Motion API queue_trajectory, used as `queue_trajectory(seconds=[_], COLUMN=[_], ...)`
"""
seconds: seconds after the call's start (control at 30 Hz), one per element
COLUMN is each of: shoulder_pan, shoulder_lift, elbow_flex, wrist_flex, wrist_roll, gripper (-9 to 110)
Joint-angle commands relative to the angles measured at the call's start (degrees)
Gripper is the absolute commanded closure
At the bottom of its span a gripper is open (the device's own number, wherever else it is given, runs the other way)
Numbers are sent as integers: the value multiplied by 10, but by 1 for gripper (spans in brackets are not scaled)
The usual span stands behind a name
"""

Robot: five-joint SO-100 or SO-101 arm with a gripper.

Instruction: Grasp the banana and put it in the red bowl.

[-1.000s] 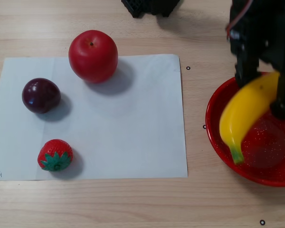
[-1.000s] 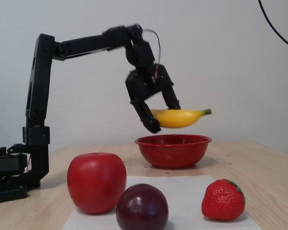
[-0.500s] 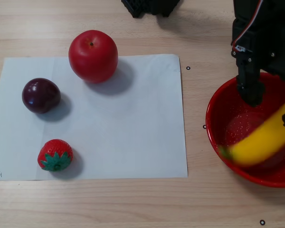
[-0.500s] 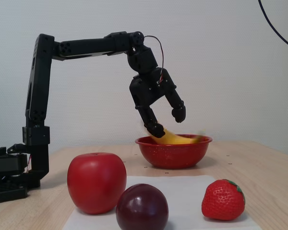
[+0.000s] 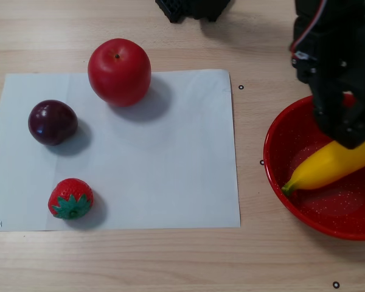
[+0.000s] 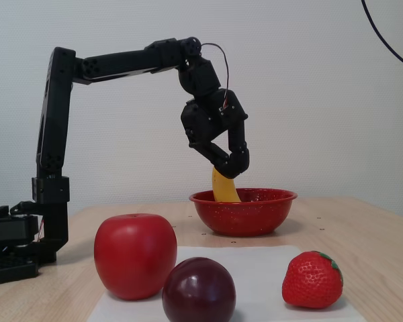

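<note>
The yellow banana (image 5: 328, 167) lies tilted in the red bowl (image 5: 274, 164), its greenish stem tip low against the bowl's left inner wall and its other end raised. My gripper (image 5: 353, 137) is over the bowl and shut on nothing. In the fixed view the banana (image 6: 224, 189) stands up out of the bowl (image 6: 245, 215), with the gripper (image 6: 230, 168) just above its top. The rest of the banana is hidden behind the bowl's wall there.
A white sheet (image 5: 170, 170) lies left of the bowl with a red apple (image 5: 119, 72), a dark plum (image 5: 52, 122) and a strawberry (image 5: 70, 198) on it. The arm's black base (image 6: 13, 248) stands at the left of the fixed view.
</note>
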Motion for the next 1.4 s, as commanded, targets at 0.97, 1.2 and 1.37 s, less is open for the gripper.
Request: queue_trajectory(seconds=[0.97, 1.2, 1.37], shoulder_pan=[-211, -235, -243], shoulder_lift=[356, 476, 564], elbow_flex=[182, 365, 494], wrist_flex=[26, -55, -112], wrist_roll=[21, 20, 20], gripper=[101, 101, 101])
